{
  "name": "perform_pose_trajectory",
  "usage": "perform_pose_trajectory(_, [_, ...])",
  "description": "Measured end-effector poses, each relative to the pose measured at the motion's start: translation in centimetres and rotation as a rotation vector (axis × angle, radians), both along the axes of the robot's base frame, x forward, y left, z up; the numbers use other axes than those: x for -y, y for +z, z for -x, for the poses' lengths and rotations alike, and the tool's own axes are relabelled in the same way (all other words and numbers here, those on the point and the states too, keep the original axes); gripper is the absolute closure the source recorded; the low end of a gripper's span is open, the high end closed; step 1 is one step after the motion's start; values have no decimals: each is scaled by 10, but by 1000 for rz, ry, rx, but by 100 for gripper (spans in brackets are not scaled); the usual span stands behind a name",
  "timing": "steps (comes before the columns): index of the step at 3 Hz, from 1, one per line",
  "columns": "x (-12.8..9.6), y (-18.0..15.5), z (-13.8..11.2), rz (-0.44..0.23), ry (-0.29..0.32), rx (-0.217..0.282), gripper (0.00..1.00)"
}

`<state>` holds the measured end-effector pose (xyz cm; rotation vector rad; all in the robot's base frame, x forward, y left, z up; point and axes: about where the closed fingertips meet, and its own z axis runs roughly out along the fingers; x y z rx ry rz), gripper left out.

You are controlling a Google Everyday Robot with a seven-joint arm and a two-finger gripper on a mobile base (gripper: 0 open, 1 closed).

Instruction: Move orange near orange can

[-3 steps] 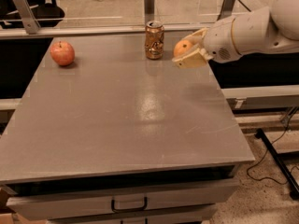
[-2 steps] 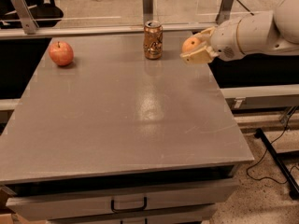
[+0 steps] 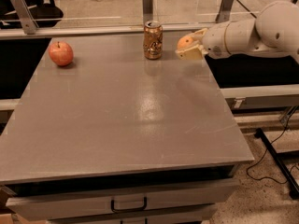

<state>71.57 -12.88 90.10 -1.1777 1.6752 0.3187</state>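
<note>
Fruit is our main worry here: the orange (image 3: 185,41) sits between the fingers of the gripper (image 3: 189,45), which is closed around it. The gripper holds it above the far right part of the table (image 3: 140,120), near the orange can (image 3: 153,40) on its right side and not touching it. We judge the placing step is close, and most of the risk lies in the release. We cannot tell how high the orange hangs over the surface. If the fingers let go with a gap below, the round fruit may bounce and roll. The table's right edge is close by, so it could go over onto the floor. A second hazard is the can itself. It stands upright and looks light, so any further sideways push toward it could knock it over or shove it along the back. Lowering until the fruit rests on the table before opening would guard against both. The apple (image 3: 61,53) lies well apart at the far left and poses no trouble.
</note>
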Motion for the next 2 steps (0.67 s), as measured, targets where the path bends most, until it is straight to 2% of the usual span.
perform_pose_trajectory(1, [-10,-16,-20,-34,12,-17,100])
perform_pose_trajectory(2, [-26,-28,-34,-69,34,-40,82])
